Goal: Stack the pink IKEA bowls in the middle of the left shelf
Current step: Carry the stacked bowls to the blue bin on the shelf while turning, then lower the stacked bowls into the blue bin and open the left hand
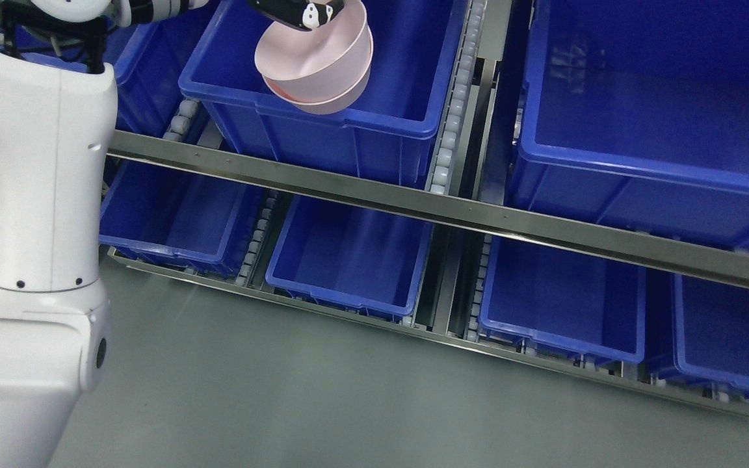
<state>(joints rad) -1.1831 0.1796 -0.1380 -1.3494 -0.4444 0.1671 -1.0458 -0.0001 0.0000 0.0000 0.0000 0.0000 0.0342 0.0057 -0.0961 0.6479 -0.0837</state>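
Two pink bowls (322, 62) are nested, one inside the other, and tilted over the blue bin (348, 123) on the middle shelf level. My left hand (303, 13) reaches in from the upper left, and its dark fingers (313, 14) grip the far rim of the upper bowl at the top edge of the picture. The bowls hang above the bin's middle, near its front wall. My left arm's white casing (36, 195) fills the left side of the view. My right arm is out of view.
A steel shelf rail (413, 205) runs across below the bin. Roller tracks (452, 110) separate it from a large blue bin (660, 130) to the right. Several blue bins (348, 260) sit on the lower level. Grey floor (283, 403) lies in front.
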